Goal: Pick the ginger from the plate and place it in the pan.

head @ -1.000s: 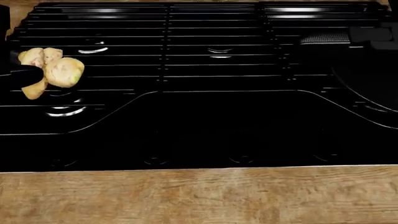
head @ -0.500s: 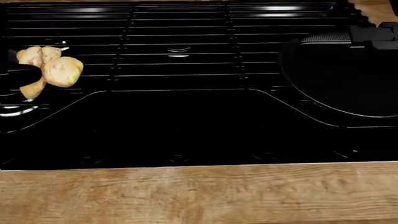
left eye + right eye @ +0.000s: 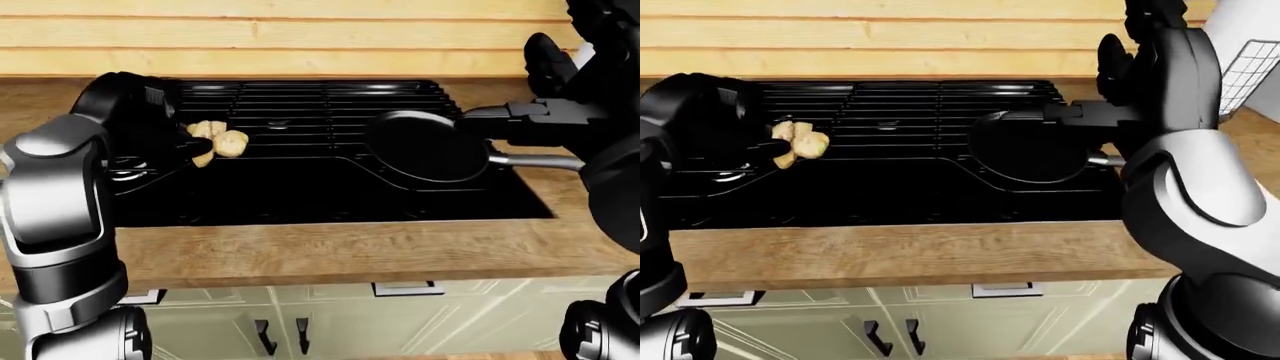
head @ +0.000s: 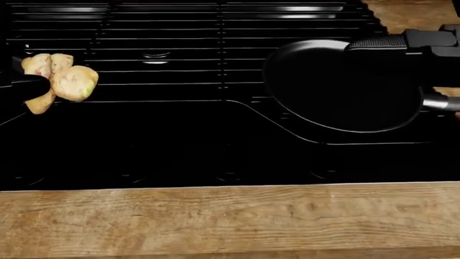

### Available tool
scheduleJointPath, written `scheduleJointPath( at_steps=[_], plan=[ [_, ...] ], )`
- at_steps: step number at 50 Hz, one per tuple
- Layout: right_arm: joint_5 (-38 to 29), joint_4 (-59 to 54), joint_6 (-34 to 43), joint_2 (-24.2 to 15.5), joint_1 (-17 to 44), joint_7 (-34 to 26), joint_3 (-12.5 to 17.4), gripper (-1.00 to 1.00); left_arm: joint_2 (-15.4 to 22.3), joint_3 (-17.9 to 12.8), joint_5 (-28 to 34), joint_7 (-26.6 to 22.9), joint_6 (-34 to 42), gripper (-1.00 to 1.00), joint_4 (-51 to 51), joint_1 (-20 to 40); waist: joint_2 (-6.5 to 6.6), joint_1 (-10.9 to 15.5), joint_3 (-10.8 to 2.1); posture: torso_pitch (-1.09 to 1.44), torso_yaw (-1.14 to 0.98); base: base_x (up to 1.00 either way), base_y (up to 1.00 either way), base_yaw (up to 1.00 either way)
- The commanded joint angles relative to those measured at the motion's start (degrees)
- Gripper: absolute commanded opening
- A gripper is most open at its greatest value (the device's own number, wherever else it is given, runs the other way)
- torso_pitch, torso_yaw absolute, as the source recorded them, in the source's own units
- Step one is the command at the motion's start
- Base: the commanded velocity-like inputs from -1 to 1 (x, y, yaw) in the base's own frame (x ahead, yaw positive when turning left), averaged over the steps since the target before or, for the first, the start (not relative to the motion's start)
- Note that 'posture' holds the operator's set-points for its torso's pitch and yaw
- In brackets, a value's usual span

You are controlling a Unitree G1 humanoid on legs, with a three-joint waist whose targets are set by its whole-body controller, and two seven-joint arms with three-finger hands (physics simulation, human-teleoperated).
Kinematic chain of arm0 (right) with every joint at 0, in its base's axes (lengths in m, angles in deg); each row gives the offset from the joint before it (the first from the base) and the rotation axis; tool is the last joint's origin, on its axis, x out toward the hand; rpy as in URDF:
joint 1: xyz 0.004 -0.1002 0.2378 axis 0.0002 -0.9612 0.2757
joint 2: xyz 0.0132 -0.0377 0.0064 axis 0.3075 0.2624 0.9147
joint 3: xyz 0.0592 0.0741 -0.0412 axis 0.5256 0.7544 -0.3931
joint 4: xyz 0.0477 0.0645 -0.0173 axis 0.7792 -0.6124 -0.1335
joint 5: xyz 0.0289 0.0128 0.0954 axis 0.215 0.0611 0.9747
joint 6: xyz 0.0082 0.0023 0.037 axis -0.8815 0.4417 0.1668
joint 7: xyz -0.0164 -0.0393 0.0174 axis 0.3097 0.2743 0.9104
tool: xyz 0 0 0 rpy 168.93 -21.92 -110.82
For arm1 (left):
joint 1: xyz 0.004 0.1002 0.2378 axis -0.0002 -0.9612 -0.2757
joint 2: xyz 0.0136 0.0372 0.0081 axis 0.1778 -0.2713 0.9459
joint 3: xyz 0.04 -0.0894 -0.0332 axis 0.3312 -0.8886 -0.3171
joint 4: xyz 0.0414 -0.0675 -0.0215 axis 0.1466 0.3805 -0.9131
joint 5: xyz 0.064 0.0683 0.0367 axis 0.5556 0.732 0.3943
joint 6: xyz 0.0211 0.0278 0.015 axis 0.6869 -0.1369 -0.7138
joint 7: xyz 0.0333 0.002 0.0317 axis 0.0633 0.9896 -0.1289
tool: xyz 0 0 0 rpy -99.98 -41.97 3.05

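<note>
The ginger [image 4: 61,75], a knobbly pale yellow piece, is held in my left hand [image 3: 192,148], whose dark fingers close round it above the left part of the black stove [image 4: 179,140]. The black pan [image 4: 338,86] sits on the stove grate at the right of the head view, its handle [image 3: 540,160] pointing right. My right hand [image 3: 500,118] hangs with fingers stretched out flat over the pan's right rim, holding nothing. The ginger is well left of the pan. No plate shows.
A wooden counter edge [image 4: 215,221] runs along the bottom of the head view, with pale cabinet doors [image 3: 300,322] below it in the eye views. A wooden plank wall [image 3: 300,37] stands behind the stove. A white wire rack [image 3: 1250,67] shows at the far right.
The whole picture has shifted: the stove slid left and the pan came fully into view, so the camera moved right. The ginger in my left hand kept its place in the picture.
</note>
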Motion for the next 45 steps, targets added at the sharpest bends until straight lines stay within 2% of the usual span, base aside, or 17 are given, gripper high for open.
scheduleJointPath(
  at_steps=[1, 3, 7, 9, 10, 13, 20, 23, 28, 32, 34, 35, 36, 37, 38, 39, 45],
  plan=[
    [-0.9, 0.2, -1.6, -1.2, 1.7, 0.1, 1.7, 1.0, 0.6, -0.3, -0.2, 0.2, -1.6, -1.0, -1.8, 2.3, 1.0, -0.6, -1.6, 0.0, 0.0, 0.0, -0.24, 0.0],
    [-0.9, 0.3, -1.6, -1.1, 1.7, 0.0, 1.8, 1.0, 0.8, -0.3, -0.2, 0.1, -1.4, -1.0, -2.0, 2.3, 0.39, -0.6, -2.09, 0.0, 0.0, 0.0, -0.25, 0.0],
    [-0.4, 0.4, -1.3, -1.2, 1.8, 0.3, 2.0, 1.0, 0.7, -0.1, -0.2, 0.1, -0.9, -1.0, -2.4, 2.3, -1.91, -0.5, -1.19, 0.0, 0.0, 0.0, -0.25, 0.0],
    [-0.3, 0.3, -1.5, -1.3, 1.8, 0.4, 2.0, 1.0, 1.0, 0.2, -0.1, 0.0, -0.6, -1.0, -1.8, 3.5, -4.37, -0.2, -1.46, 0.0, 0.0, 0.0, -0.26, 0.0],
    [-0.4, 0.2, -1.6, -1.3, 1.7, 0.3, 1.9, 1.0, 1.6, 0.6, 0.0, -0.4, 0.8, -1.0, -1.9, 5.4, -6.78, -0.2, -2.06, 0.0, 0.0, 0.0, -0.25, 0.0],
    [-0.5, 0.2, -1.7, -1.3, 1.6, 0.2, 1.9, 1.0, 2.9, 1.8, 0.4, -1.2, 1.7, -1.0, 0.4, 10.3, -6.11, -0.2, -1.15, 0.0, 0.0, 0.0, -0.25, 0.0],
    [-0.2, 0.0, -1.9, -1.5, 1.7, 0.2, 2.0, 1.0, 2.5, 4.0, 2.4, -2.2, 1.7, -1.0, 6.0, 19.0, -2.26, -0.1, -0.8, 0.0, 0.0, 0.0, -0.25, 0.0],
    [-0.1, 0.1, -1.9, -1.5, 1.7, 0.4, 1.9, 1.0, 1.9, 3.3, 2.7, -2.2, 0.4, -1.0, 6.3, 18.0, 0.98, -0.3, -1.3, 0.0, 0.0, 0.0, -0.25, 0.0],
    [0.5, 0.1, -1.8, -1.7, 1.9, 0.9, 2.1, 1.0, 0.3, 2.5, 2.5, -1.3, -0.6, -1.0, 5.2, 14.8, 0.39, -0.5, -1.88, 0.0, 0.0, 0.0, -0.25, 0.0],
    [-0.3, -0.1, -2.3, -1.6, 1.5, 0.2, 1.7, 1.0, 0.3, 3.3, 2.5, -1.2, 0.2, -1.0, 5.5, 16.2, -1.88, -0.6, -1.18, 0.0, 0.0, 0.0, -0.25, 0.0],
    [0.2, -0.1, -1.9, -1.8, 1.8, 0.5, 2.1, 1.0, 0.4, 3.6, 2.6, -1.4, 0.5, -1.0, 5.6, 17.0, -4.09, -0.2, -1.28, 0.0, 0.0, 0.0, -0.26, 0.0],
    [0.4, -0.1, -1.9, -1.9, 1.8, 0.6, 2.3, 1.0, 0.4, 3.7, 2.7, -1.5, 0.6, -1.0, 5.9, 17.5, -6.03, -0.1, -1.73, 0.0, 0.0, 0.0, -0.25, 0.0],
    [0.3, -0.1, -2.1, -1.8, 1.7, 0.6, 2.1, 1.0, 0.5, 3.8, 2.8, -1.6, 0.9, -1.0, 6.1, 18.3, -8.89, -0.2, -2.26, 0.0, 0.0, 0.0, -0.24, 0.0],
    [0.3, -0.1, -2.1, -1.8, 1.7, 0.7, 2.0, 1.0, 0.4, 3.8, 2.9, -1.6, 0.5, -1.0, 6.4, 18.3, -6.07, -0.3, -1.32, 0.0, 0.0, 0.0, -0.25, 0.0],
    [0.5, 0.0, -2.0, -1.8, 1.7, 0.8, 2.1, 1.0, 0.4, 3.8, 2.9, -1.6, 0.5, -1.0, 6.5, 18.4, -6.95, -0.2, -1.31, 0.0, 0.0, 0.0, -0.24, 0.0],
    [0.8, 0.0, -1.8, -1.9, 1.8, 1.0, 2.3, 1.0, 0.4, 3.8, 2.9, -1.7, 0.7, -1.0, 6.4, 18.5, -6.58, -0.4, -1.5, 0.0, 0.0, 0.0, -0.25, 0.0],
    [0.9, -0.1, -2.4, -2.2, 1.6, 1.0, 2.1, 1.0, -0.1, 4.0, 3.2, -1.6, 0.6, -1.0, 6.3, 18.4, -2.67, -0.1, -0.62, 0.0, 0.0, 0.0, -0.25, 0.0]
  ],
)
